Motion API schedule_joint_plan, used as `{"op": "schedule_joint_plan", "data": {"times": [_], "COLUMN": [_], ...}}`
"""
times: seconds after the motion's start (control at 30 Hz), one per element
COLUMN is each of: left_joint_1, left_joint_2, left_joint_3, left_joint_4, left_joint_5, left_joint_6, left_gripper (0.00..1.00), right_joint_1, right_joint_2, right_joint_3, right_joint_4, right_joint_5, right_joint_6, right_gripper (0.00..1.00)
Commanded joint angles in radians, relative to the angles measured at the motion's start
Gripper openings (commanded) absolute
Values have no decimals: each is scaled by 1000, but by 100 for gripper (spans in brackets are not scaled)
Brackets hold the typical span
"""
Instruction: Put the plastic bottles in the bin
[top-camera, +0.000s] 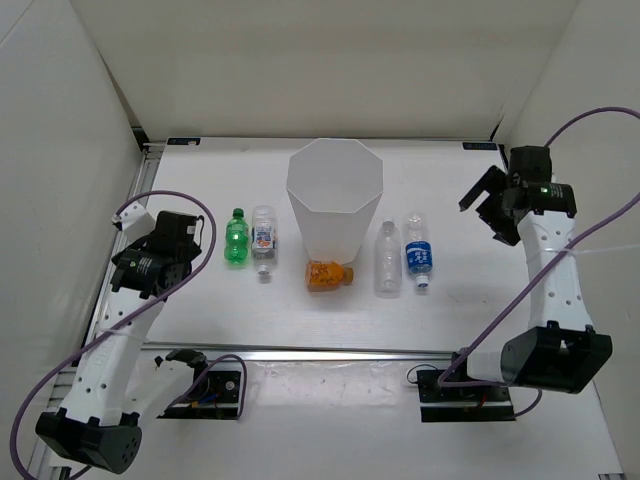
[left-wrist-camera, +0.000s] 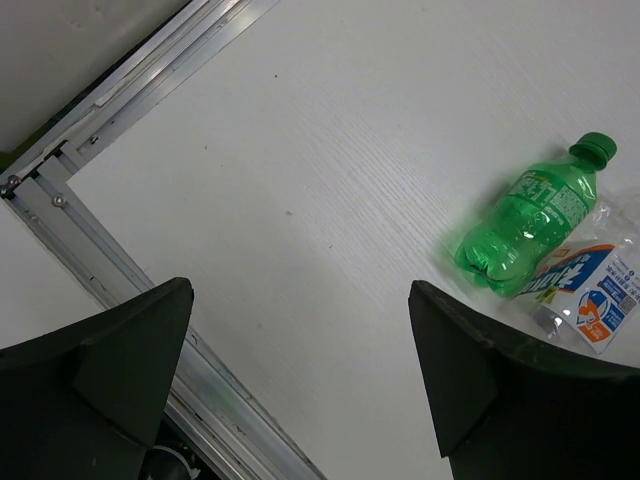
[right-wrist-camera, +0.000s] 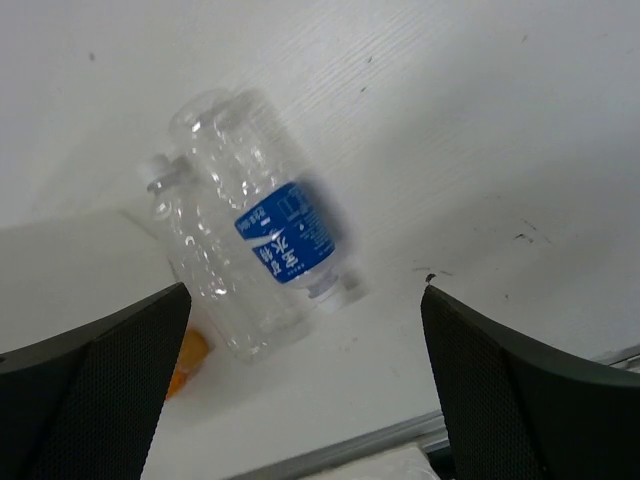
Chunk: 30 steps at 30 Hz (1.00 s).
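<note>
Left fingers (left-wrist-camera: 110, 370) wide, empty, above table (top-camera: 200, 310); lying in a row on it: green bottle (top-camera: 236, 238), white-red label bottle (top-camera: 264, 240), upright bin (top-camera: 335, 232) with orange bottle (top-camera: 327, 274) at its near foot, plain clear bottle (top-camera: 387, 259), blue-label bottle (top-camera: 418, 254); right fingers (right-wrist-camera: 100, 390) wide, empty.

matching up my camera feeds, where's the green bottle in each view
Top external: green bottle left of centre, to the left of the bin.
Left wrist: right side of the picture, upper half.
Right wrist: not in it.
Shared landmark: the white-red label bottle lying right beside it.
</note>
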Motion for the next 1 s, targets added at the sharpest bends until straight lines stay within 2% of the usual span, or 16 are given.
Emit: {"op": "schedule_joint_plan", "data": {"times": [0.0, 0.17, 0.27, 0.77, 0.87, 0.9, 0.93, 0.97], "left_joint_1": [-10, -10, -19, -19, -19, -19, -19, -19], "left_joint_2": [-16, -26, -16, 30, 30, 30, 30, 30], "left_joint_3": [18, 18, 0, -20, -20, -20, -20, -20], "left_joint_4": [9, 18, 27, -17, -26, -35, -35, -35], "left_joint_5": [-36, -4, 38, 56, 56, 56, 56, 47], "left_joint_6": [28, 102, 137, 134, 124, 124, 124, 124], "left_gripper": [100, 100, 100, 100, 100, 100, 100, 100], "right_joint_1": [43, 178, 187, 226, 226, 215, 203, 184], "right_joint_2": [67, 138, 202, 546, 577, 588, 588, 588], "right_joint_3": [-61, -149, -158, -25, -14, -14, -14, -14], "right_joint_4": [48, 146, 178, 207, 207, 207, 207, 207], "right_joint_5": [-180, -200, -216, -183, -183, -183, -183, -205], "right_joint_6": [-122, -179, -179, -260, -269, -260, -251, -240], "right_gripper": [100, 100, 100, 100, 86, 80, 68, 64]}}
